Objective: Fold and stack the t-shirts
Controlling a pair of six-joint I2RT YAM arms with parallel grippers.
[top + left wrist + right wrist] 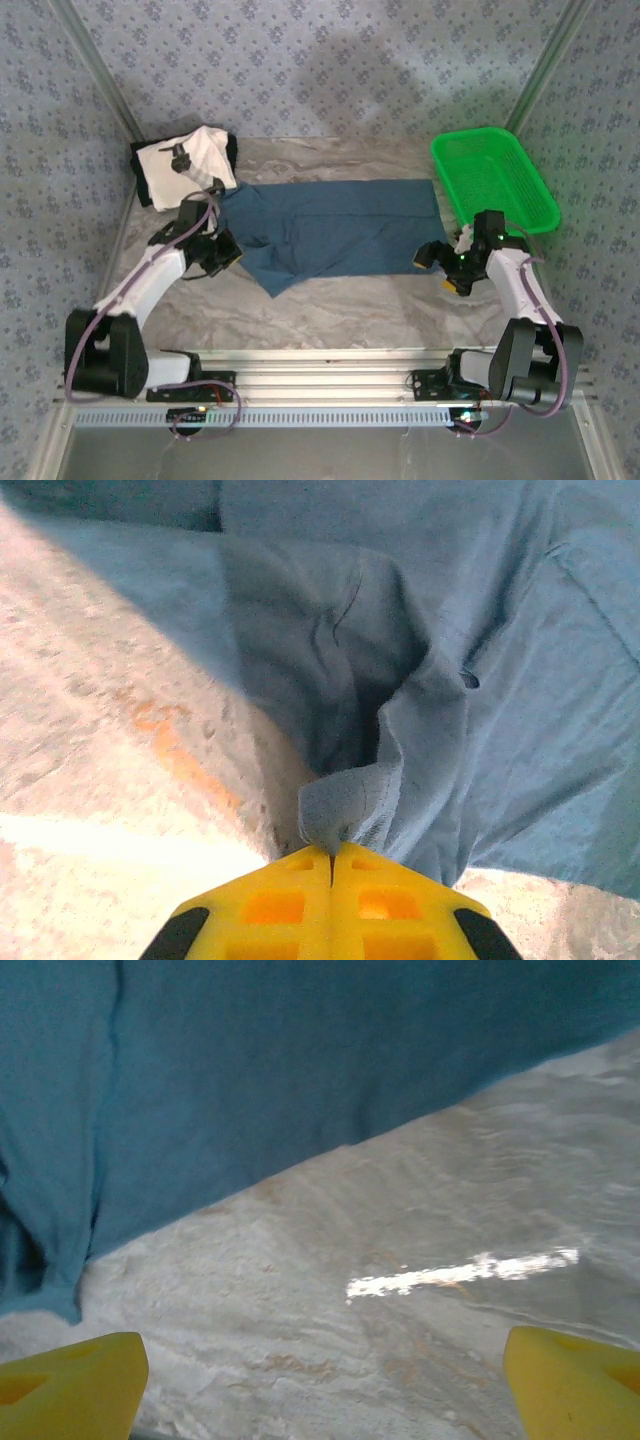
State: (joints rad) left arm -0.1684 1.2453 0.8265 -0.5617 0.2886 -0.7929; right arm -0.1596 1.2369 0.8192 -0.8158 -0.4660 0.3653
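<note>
Teal t-shirt [330, 225] lies spread mid-frame, its fold apparently starting. Left gripper [332, 852] is clamped on its edge; right gripper [325, 1385] gapes beside it and likely must grab next.

- We are seeing bare table [340, 310] lying open all along the near side of the teal shirt [330, 225].
- The green basket [492, 178] is blocking its far right corner.
- The white shirt [185, 165] is crowding its far left corner.

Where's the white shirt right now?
In the top view, the white shirt sits bunched at the table's far left corner, just behind the blue shirt and opposite the green basket.
</note>
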